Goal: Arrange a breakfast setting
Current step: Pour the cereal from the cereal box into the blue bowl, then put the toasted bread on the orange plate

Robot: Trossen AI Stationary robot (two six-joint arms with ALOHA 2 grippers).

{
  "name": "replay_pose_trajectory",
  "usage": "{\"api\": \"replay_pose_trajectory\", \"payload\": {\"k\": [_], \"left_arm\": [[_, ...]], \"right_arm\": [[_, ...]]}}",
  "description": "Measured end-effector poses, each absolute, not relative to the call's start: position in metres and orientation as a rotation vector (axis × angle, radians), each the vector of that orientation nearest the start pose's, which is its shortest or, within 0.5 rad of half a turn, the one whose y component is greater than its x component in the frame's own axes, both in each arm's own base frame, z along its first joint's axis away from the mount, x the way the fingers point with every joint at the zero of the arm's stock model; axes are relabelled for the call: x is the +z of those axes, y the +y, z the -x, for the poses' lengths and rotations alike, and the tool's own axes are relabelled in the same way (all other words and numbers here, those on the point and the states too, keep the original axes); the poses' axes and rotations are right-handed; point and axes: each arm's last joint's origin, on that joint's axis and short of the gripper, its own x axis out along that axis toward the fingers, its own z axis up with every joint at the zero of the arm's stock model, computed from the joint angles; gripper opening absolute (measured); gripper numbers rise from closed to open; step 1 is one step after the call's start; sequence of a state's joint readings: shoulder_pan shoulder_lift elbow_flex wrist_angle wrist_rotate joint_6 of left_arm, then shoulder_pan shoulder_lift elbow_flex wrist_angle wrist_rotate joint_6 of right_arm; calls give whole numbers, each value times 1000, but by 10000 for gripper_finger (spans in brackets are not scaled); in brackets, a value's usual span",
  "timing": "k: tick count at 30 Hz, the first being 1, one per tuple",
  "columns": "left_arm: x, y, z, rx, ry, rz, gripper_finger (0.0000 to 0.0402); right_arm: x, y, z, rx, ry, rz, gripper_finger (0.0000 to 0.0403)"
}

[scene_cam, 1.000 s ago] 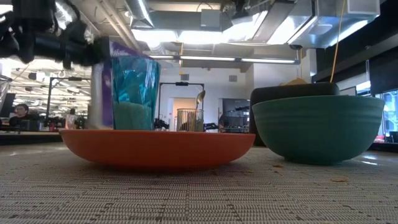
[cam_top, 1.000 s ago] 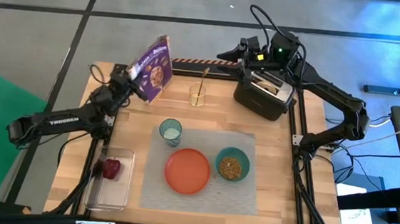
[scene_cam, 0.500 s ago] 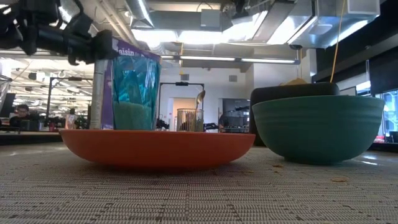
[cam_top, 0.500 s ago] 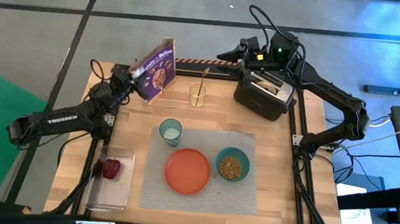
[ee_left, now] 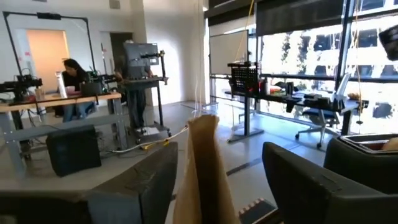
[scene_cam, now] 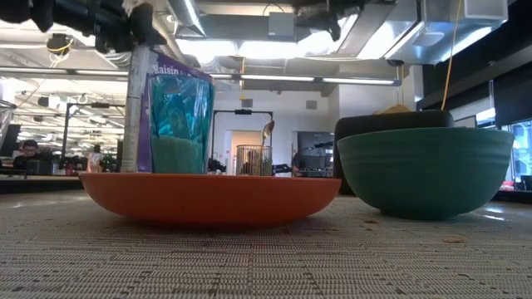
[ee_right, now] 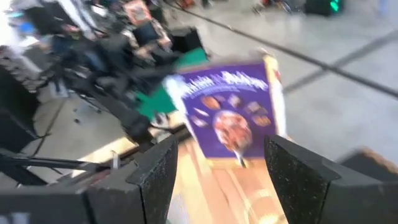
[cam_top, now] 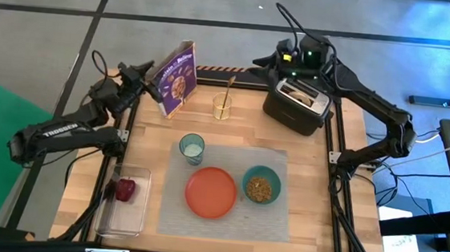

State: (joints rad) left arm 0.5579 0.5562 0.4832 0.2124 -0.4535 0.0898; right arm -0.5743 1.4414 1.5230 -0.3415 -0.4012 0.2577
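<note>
On the grey placemat (cam_top: 270,214) sit the orange plate (cam_top: 210,192), the teal bowl (cam_top: 261,185) with brown cereal and the pale blue cup (cam_top: 192,147). The gold spoon (cam_top: 229,88) stands in a small holder. A bagel (cam_top: 300,90) sticks out of the black toaster (cam_top: 295,109). The red fruit (cam_top: 126,189) lies in a clear tray. The purple cereal box (cam_top: 176,79) stands upright on its bottom at the far left. My left gripper (cam_top: 148,77) is open just left of it, a finger on either side of the box's narrow edge (ee_left: 202,168), apart from it. Open and holding nothing, my right gripper (cam_top: 282,60) hangs behind the toaster.
The clear tray (cam_top: 124,215) lies at the near left edge. The toaster fills the far right corner. Bare wood shows between the box, the spoon holder (cam_top: 222,107) and the placemat. Beyond the table is a room with desks and a seated person (ee_left: 71,81).
My left gripper has opened, let go of the cereal box and risen. The box, tilted a second ago, now stands upright on the table.
</note>
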Motion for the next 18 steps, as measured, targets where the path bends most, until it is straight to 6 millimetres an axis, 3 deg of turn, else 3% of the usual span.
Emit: {"api": "replay_pose_trajectory", "payload": {"k": [11,18], "left_arm": [[364,73,-104,905,-122,-64,270],[393,71,-131,750,-54,-4,270]], "right_arm": [[391,-193,-235,-455,497,-463,227],[372,-203,-204,-632,777,-416,227]]}}
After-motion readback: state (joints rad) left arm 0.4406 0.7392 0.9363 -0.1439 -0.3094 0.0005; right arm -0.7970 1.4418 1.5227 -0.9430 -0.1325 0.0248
